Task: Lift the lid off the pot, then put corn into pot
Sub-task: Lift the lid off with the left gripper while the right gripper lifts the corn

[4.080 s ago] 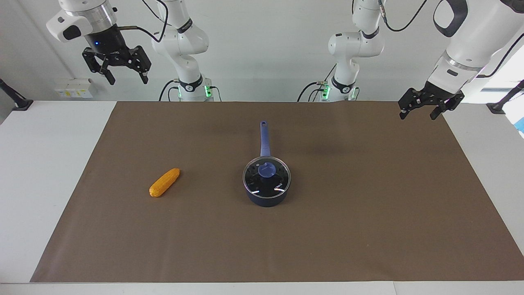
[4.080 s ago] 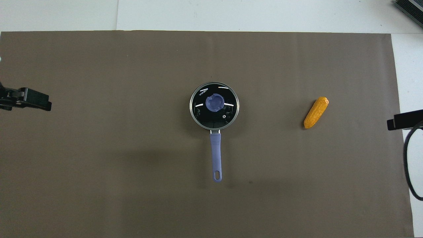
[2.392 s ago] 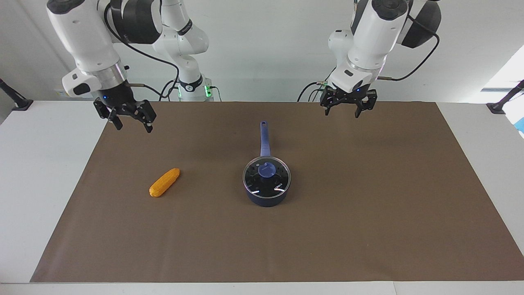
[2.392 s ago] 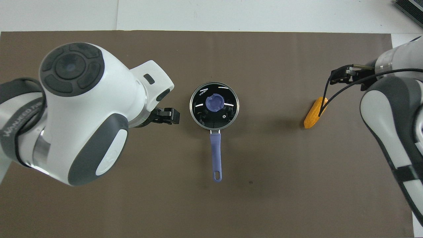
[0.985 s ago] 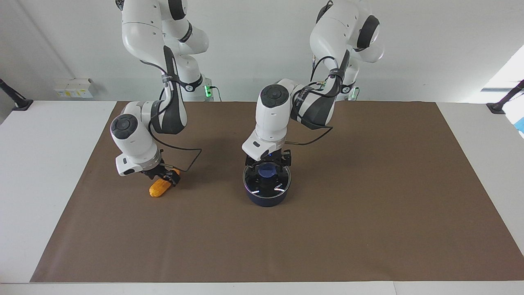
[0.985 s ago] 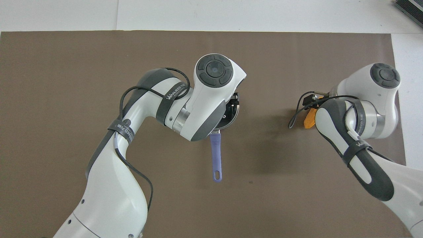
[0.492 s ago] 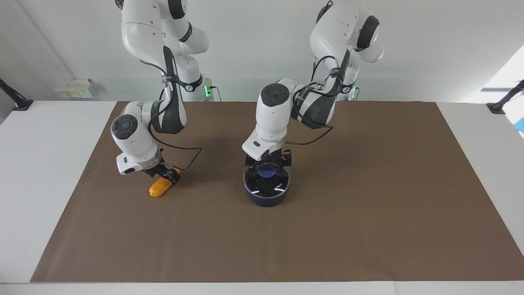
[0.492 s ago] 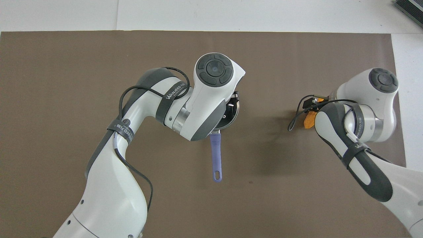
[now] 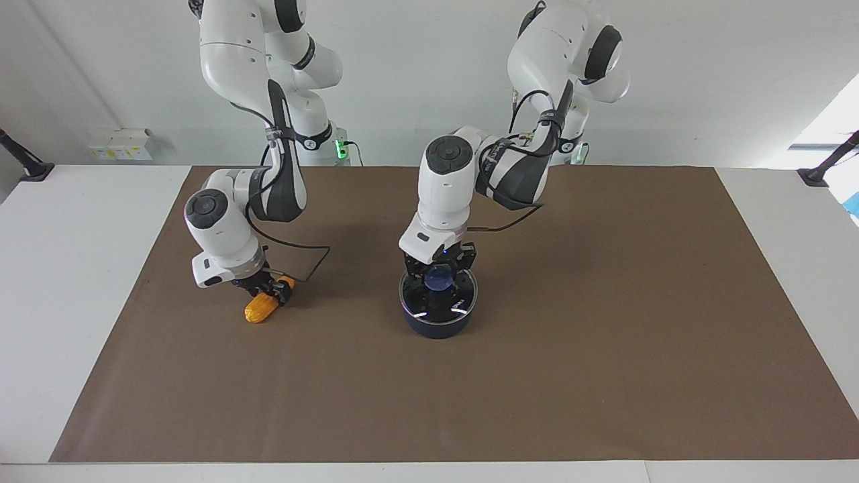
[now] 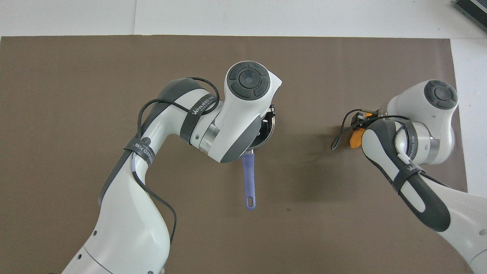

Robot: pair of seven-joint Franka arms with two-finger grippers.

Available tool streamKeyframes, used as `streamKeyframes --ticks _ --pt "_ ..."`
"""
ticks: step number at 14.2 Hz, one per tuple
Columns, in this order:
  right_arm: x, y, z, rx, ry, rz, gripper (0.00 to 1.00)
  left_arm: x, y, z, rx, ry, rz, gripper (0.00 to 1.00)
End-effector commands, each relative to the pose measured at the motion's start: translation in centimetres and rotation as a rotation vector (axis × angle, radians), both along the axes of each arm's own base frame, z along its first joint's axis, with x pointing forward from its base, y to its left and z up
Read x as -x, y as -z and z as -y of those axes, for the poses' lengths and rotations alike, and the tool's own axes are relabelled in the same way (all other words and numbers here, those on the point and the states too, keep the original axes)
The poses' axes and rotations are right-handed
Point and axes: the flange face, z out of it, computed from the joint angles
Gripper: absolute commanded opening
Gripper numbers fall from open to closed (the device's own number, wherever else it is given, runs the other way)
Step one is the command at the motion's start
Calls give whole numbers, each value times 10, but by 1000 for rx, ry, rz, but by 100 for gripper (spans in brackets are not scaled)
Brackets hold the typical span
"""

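The dark navy pot [image 9: 436, 326] stands mid-mat, its handle [image 10: 248, 179] pointing toward the robots. The glass lid [image 9: 458, 300] lies on the pot. My left gripper [image 9: 439, 272] is down on the lid, fingers closed on its blue knob [image 9: 439, 278]. In the overhead view the left arm covers most of the pot; only a piece of the lid's rim [image 10: 268, 131] shows. The yellow-orange corn [image 9: 258, 310] lies on the mat toward the right arm's end. My right gripper [image 9: 270, 292] is down on its middle, fingers closing around it. The corn [image 10: 354, 139] peeks out beside the right arm.
The brown mat [image 9: 604, 335] covers most of the white table. Small white boxes [image 9: 121, 144] sit by the wall at the right arm's end. Black clamp posts [image 9: 27, 166] stand at both table ends.
Both arms came down from high rest positions, the left onto the lid, the right onto the corn. In the last half second both sets of fingers drew in. Lid and corn have not moved.
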Motion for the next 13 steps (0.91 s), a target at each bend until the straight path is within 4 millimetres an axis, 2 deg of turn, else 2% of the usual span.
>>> streamKeyframes --ticks 1,4,6,8,9,10,11,13 --pt "1 1 1 -8 -26 10 0 3 -5 4 -20 -38 -2 0" --pt "-5 -13 -2 -9 -67 2 0 4 -18 -3 -28 -49 -7 0" --pt "-13 -42 -3 -11 -103 -6 0 6 -62 -16 14 -65 29 0" --pt "-18 -82 -5 -14 -114 -2 0 4 -70 -28 21 -83 26 0" --pt "-16 -101 -8 -15 -117 14 0 -5 -73 -47 22 -112 27 0" --pt "-13 -117 -10 -16 -122 29 0 -15 -84 -67 33 -142 42 0" --pt "-9 -130 -14 -19 -126 34 0 -20 -83 -82 28 -165 35 0" --pt "-7 -150 -38 -22 -154 41 0 -29 -80 -117 18 -212 25 0"
